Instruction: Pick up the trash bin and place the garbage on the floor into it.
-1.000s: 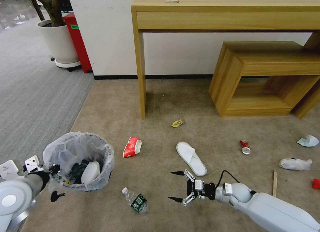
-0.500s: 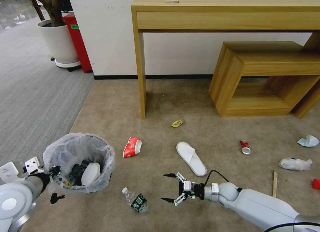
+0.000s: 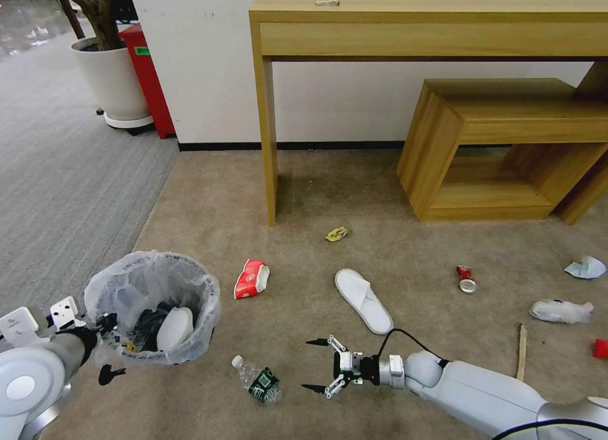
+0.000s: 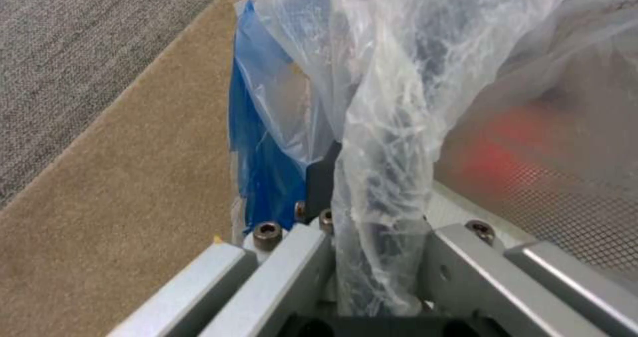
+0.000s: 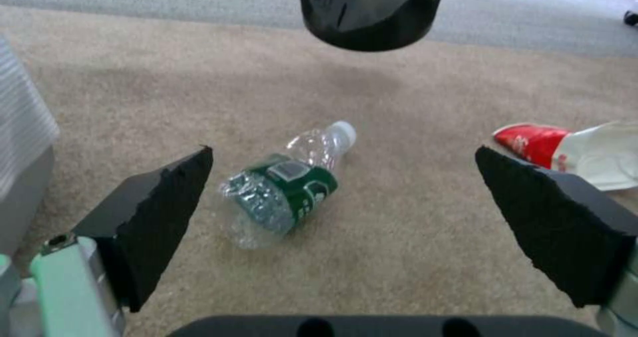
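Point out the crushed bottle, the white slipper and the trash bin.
crushed bottle [image 5: 287,190]: right wrist view, on its green label.
white slipper [image 3: 363,299]: head view, on the strap across its middle.
trash bin [image 3: 204,316]: head view, on the bag-covered wall on the bottle's side.

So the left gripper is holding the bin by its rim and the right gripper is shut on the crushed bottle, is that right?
Not quite. The left gripper does hold the bin by its rim, but the right gripper is open. In the right wrist view its fingers stand wide apart, short of the bottle, which lies untouched on the floor.
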Robot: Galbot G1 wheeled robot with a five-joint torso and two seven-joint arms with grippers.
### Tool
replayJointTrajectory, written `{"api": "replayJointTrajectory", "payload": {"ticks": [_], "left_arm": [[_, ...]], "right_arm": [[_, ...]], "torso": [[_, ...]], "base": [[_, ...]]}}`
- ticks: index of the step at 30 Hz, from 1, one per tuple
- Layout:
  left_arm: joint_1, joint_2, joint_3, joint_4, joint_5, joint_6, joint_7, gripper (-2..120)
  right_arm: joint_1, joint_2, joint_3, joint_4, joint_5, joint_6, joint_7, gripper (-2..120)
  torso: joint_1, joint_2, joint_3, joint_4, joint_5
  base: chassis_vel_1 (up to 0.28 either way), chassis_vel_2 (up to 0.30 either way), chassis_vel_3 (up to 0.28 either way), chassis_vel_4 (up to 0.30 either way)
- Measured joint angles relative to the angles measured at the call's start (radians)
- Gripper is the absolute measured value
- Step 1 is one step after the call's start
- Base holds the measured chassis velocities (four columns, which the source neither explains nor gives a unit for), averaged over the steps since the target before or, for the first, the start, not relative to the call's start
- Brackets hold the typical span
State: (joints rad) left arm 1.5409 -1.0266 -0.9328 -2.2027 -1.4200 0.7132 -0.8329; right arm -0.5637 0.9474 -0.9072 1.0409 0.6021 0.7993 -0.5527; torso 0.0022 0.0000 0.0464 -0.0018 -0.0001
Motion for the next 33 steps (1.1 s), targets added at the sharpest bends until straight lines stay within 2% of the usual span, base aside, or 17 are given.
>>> {"api": "replayJointTrajectory", "payload": {"ticks": [8,17,33], "left_arm": [[0.003,-0.004,0.000,-0.007,0.000,0.000,0.000,0],[0.003,-0.005,0.003,-0.012,0.000,-0.001,-0.002,0],[0.003,-0.011,0.011,-0.027,0.002,-0.002,-0.002,0]], "right_arm": [[0.015,0.030,-0.037,-0.055,0.027,0.001,-0.006,100],[0.053,0.057,-0.099,-0.112,0.109,0.006,-0.087,100],[0.072,0.091,-0.117,-0.150,0.173,0.008,-0.121,100]], "torso": [[0.000,0.000,0.000,0.0000,0.0001],[0.000,0.000,0.000,0.0000,0.0000],[0.000,0.000,0.000,0.0000,0.0001]], "base": [[0.000,0.000,0.000,0.000],[0.000,0.000,0.000,0.000],[0.000,0.000,0.000,0.000]]}}
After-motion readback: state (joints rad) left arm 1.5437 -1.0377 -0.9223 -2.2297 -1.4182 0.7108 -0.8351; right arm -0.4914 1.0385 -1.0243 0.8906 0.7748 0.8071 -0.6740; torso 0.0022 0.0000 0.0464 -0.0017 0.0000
